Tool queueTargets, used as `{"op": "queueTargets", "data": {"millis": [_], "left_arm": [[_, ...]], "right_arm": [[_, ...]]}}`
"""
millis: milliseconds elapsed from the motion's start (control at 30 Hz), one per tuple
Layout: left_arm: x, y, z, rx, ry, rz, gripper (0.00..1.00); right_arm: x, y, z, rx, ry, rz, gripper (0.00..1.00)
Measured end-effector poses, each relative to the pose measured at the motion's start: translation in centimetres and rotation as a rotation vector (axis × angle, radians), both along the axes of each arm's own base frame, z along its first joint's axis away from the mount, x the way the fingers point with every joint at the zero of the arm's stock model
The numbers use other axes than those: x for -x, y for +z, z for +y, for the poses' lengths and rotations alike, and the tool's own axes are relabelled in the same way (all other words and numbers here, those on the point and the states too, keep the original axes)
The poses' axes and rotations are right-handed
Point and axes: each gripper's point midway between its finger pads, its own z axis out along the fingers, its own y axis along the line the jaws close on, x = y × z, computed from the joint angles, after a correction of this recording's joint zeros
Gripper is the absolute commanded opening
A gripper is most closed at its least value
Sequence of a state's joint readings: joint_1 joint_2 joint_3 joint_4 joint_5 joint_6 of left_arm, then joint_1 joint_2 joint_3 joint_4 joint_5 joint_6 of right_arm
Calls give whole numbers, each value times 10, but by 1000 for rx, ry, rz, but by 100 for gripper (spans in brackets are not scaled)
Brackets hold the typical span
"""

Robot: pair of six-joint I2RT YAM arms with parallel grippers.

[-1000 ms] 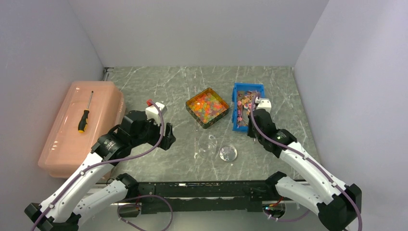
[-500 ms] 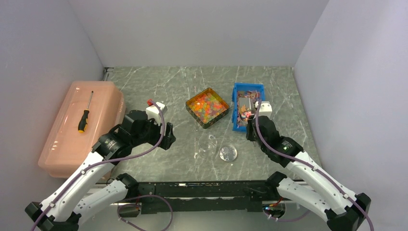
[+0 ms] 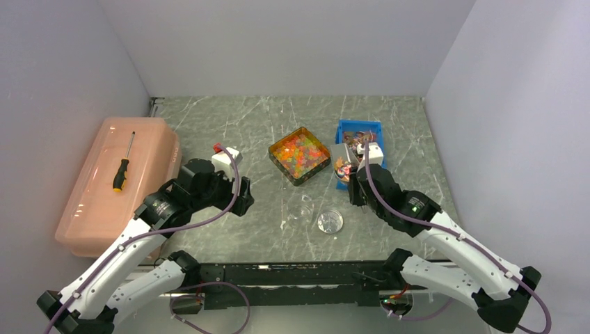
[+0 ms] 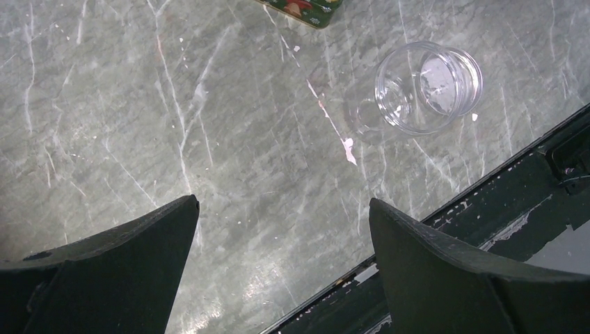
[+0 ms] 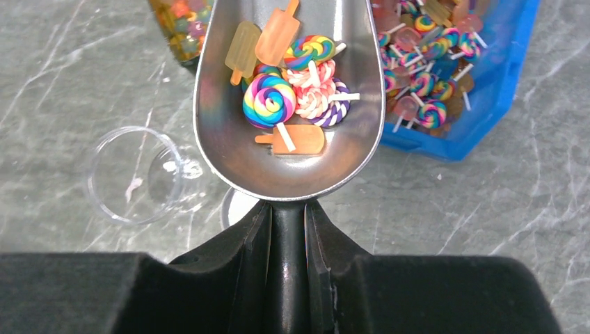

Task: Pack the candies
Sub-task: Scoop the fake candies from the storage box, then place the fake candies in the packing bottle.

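My right gripper (image 5: 287, 229) is shut on the handle of a metal scoop (image 5: 229, 139). The scoop holds several lollipop and ice-pop candies (image 5: 270, 99). In the top view the scoop (image 3: 341, 164) hangs over the left edge of the blue bin (image 3: 376, 133), which holds more of these candies (image 5: 424, 87). A green square tin (image 3: 300, 154) to its left is full of tiny orange, yellow, red and green candies. A clear jar (image 5: 132, 174) stands on the table below and left of the scoop. My left gripper (image 4: 282, 209) is open and holds nothing, above bare table left of the jar (image 4: 428, 87).
A round clear lid (image 3: 330, 221) lies right of the jar (image 3: 304, 207). A pink lidded box (image 3: 97, 209) with a screwdriver (image 3: 123, 163) on top sits at the table's left side. The black rail (image 4: 529, 181) runs along the near edge.
My right arm has drawn the scoop back and to the left out of the blue bin, loaded with candies. The left arm has not moved.
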State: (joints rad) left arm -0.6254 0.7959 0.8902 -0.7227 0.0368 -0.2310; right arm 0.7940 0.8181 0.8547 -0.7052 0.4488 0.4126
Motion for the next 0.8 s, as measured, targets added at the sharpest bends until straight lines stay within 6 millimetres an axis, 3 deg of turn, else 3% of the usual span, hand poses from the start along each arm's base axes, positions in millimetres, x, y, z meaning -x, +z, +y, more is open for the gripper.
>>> {"op": "queueTargets", "data": {"millis": [400, 800], "left_arm": [[1, 5, 2, 9, 5, -19, 99], [2, 10, 4, 20, 10, -39, 100]], "right_arm": [[37, 42, 32, -10, 194, 90, 0], [82, 40, 53, 105, 338, 250, 0]]}}
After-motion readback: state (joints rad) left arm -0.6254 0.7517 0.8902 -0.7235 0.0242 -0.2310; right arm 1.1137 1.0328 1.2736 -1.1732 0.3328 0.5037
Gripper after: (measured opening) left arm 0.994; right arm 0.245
